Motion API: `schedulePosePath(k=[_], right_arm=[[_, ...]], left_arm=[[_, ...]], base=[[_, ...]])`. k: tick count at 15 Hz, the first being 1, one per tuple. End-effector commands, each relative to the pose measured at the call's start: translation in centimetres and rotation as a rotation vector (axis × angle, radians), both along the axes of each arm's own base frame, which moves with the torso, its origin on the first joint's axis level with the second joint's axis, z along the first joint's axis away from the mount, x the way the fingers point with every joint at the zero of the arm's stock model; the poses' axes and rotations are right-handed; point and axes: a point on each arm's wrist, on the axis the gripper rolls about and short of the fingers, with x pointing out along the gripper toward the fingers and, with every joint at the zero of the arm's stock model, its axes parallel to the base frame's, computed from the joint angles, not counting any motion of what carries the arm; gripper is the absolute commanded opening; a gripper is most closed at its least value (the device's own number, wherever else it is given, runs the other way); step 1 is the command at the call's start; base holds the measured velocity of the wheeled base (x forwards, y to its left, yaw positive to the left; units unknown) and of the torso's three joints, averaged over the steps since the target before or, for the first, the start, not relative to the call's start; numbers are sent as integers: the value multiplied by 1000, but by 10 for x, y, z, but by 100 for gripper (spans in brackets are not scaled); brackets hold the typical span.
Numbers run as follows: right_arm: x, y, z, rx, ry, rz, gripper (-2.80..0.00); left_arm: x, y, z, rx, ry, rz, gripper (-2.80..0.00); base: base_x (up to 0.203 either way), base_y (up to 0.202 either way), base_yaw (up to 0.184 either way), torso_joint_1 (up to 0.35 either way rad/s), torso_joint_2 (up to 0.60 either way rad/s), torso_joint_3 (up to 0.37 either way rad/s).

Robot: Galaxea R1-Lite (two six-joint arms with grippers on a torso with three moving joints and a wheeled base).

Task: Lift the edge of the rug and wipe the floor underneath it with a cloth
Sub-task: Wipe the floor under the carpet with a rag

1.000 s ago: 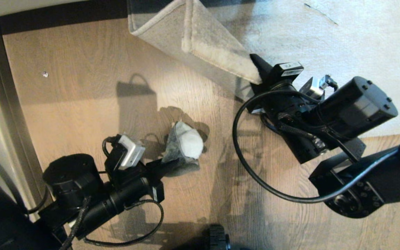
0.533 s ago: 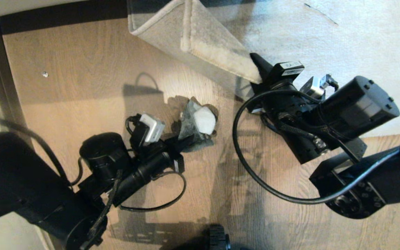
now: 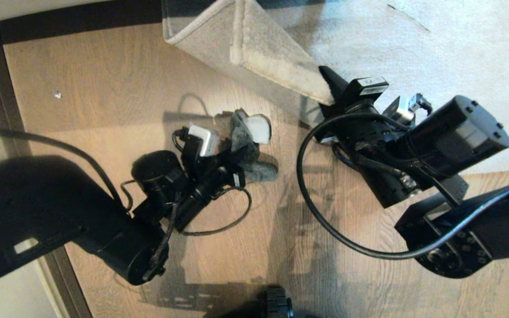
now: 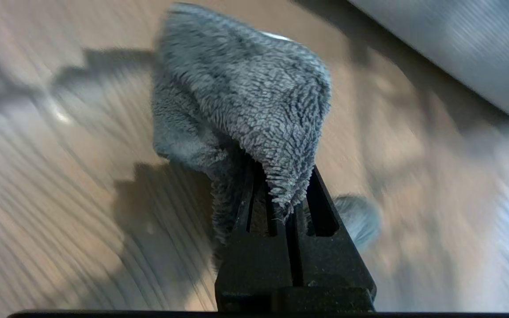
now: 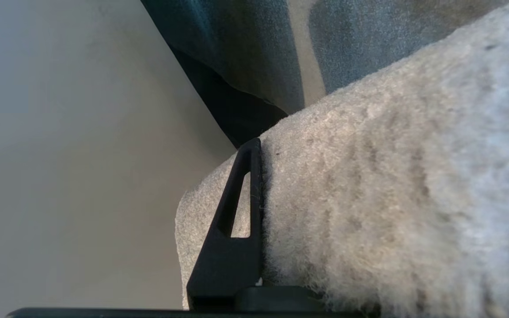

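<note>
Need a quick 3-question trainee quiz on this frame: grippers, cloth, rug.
1. True or false: the right gripper pinches the pale grey short-pile rug's raised edge.
2. Which gripper holds the small grey terry cloth? A) left B) right
3. Fill in: the cloth hangs over the brown wood-plank ____.

Key: 1 true; 2 A, the left gripper; 3 floor.

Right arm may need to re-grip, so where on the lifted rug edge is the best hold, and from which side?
Take the rug edge at its raised corner tip, where the right gripper already clamps it, coming from the open floor side. There the pile and backing fold into a thin flap that fits between the jaws. The left gripper holds the cloth nearby, so keep clear.
</note>
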Motion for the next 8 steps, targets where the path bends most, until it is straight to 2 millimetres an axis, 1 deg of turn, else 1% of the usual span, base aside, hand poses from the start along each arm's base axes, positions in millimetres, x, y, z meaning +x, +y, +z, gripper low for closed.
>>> schedulePosePath(k=[1,4,8], right_arm=[[-2,-2,3,26,-32,-4,-280],[-4,-4,8,35,-43,-4,-280],[-8,-3,7,10,-49,-13,-280]], left_arm=[[14,9,7,-44,-59,77,-280],[22,27,16,-56,-86,139,-280],[36,72,34,-76,-138,275,-280]], base=[[0,0,0,0,0,0],[0,0,0,0,0,0],[0,0,0,0,0,0]])
